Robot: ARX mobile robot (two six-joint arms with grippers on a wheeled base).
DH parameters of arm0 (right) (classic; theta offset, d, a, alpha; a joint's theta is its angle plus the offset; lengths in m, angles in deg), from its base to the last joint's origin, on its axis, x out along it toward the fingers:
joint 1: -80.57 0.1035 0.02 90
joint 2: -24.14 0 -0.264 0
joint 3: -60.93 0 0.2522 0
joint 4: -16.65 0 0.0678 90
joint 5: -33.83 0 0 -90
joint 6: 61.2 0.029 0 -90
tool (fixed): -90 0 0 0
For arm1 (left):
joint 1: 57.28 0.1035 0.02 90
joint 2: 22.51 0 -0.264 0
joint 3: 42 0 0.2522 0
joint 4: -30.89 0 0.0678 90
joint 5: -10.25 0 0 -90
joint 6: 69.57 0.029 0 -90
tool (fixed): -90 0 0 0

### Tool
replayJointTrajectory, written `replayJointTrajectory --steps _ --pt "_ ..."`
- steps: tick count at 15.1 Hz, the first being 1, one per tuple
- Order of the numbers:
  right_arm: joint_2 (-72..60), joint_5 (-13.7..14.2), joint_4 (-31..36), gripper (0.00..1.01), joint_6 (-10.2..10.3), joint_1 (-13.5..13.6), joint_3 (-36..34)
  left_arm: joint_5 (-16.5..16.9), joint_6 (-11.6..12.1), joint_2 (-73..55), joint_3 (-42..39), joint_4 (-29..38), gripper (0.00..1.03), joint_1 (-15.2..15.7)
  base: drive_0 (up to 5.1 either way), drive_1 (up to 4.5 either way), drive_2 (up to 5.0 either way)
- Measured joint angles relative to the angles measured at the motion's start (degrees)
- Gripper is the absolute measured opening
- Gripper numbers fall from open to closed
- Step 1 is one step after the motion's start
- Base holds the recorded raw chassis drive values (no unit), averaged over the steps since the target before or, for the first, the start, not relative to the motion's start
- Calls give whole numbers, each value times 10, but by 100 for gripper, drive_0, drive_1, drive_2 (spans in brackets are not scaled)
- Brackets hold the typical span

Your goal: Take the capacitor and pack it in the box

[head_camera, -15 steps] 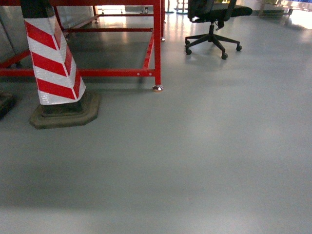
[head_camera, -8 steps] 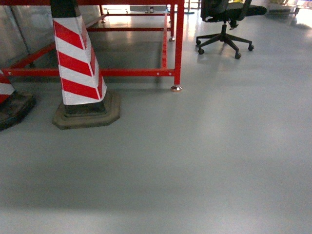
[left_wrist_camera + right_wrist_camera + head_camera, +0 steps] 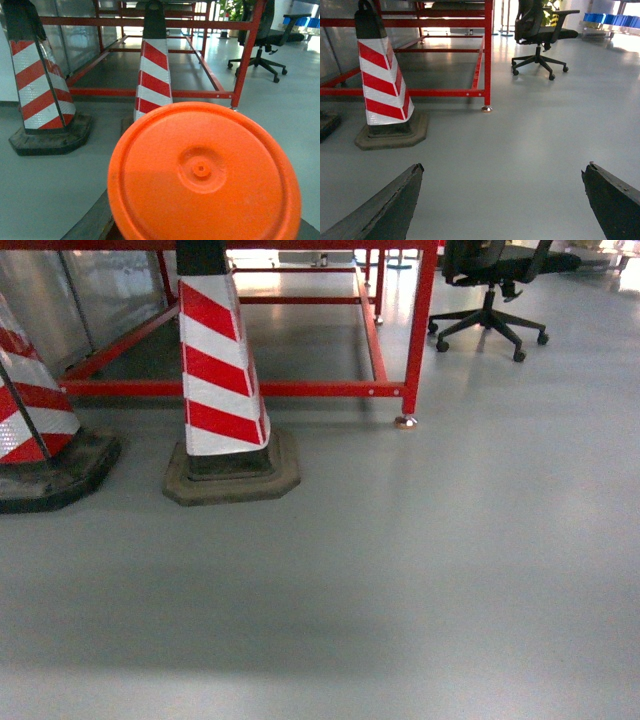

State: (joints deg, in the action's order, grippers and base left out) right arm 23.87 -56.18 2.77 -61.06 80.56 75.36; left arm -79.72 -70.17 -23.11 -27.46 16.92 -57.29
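Note:
The capacitor (image 3: pixel 202 172) fills the lower half of the left wrist view as a bright orange round end face, very close to the camera. My left gripper (image 3: pixel 200 232) is shut on it. One dark finger (image 3: pixel 92 222) shows at the capacitor's lower left, and a bit of the other at its lower right. In the right wrist view, my right gripper (image 3: pixel 503 167) is open over bare grey floor, with nothing between its dark fingers (image 3: pixel 395 205). The box is out of view. Neither gripper shows in the head view.
A red-and-white striped cone (image 3: pixel 220 370) on a dark base stands ahead, with a second cone (image 3: pixel 30 410) at the far left. Behind them is a red metal frame (image 3: pixel 415 330). A black office chair (image 3: pixel 490 290) stands at the back right.
The head view has swung to the left. The striped cone and red frame have shifted right in the picture, and a second cone has come in at the left edge.

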Motion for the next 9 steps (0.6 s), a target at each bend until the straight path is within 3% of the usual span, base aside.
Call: replayJointTrajectory --steps 9 --pt "0 -2 0 98 0 0 0 -4 0 0 0 -2 44 0 -500 240 240"
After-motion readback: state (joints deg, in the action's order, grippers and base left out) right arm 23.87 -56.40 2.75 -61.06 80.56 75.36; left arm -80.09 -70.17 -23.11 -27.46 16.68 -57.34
